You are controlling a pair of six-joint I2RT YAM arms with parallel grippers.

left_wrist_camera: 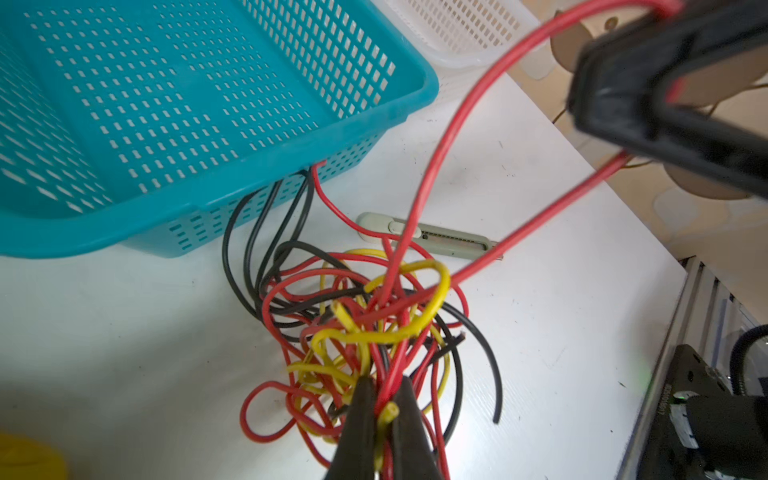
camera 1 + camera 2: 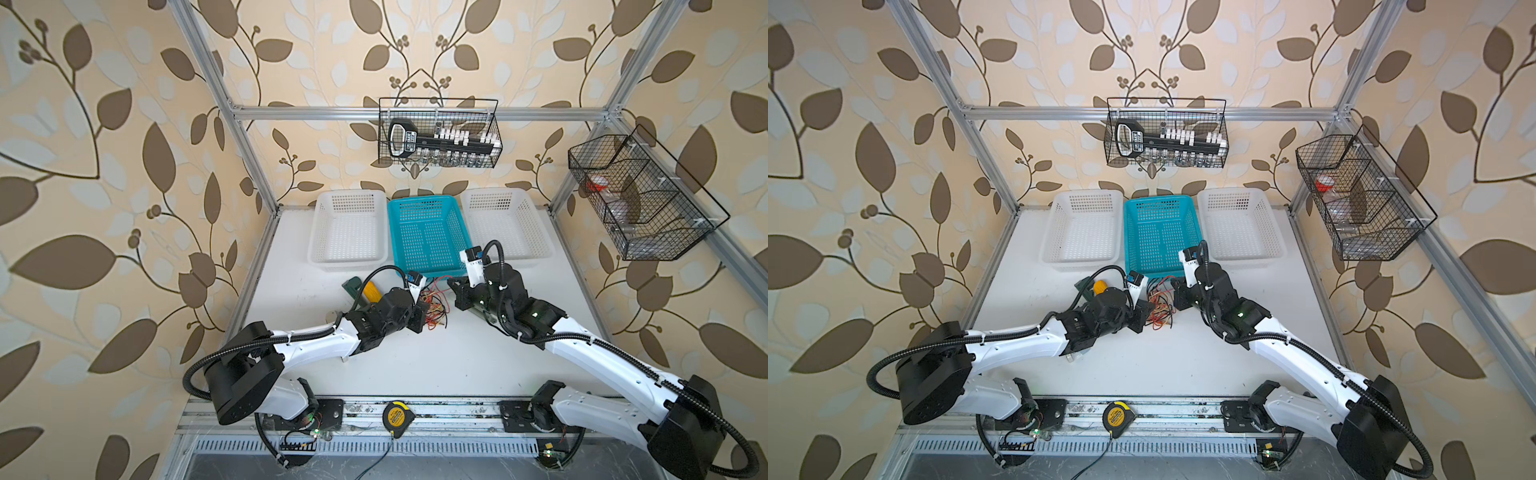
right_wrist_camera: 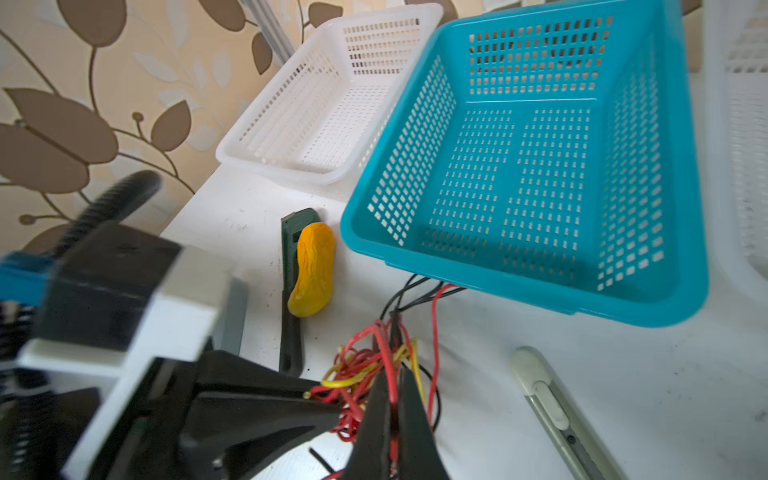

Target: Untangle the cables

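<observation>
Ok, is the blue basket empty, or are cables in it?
Empty. The blue basket shows a bare floor; the cables lie tangled on the table just outside it.

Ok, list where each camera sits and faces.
Top views: overhead, near edge, facing down on table and cables; left arm and right arm show.
Left wrist: on the left arm, facing past the left hand, shut on cables, toward the teal basket.
Right wrist: on the right arm, facing past the right hand, shut on cables; left hand shows too.
Shared: both wrist views show cables, teal basket, utility knife.
</observation>
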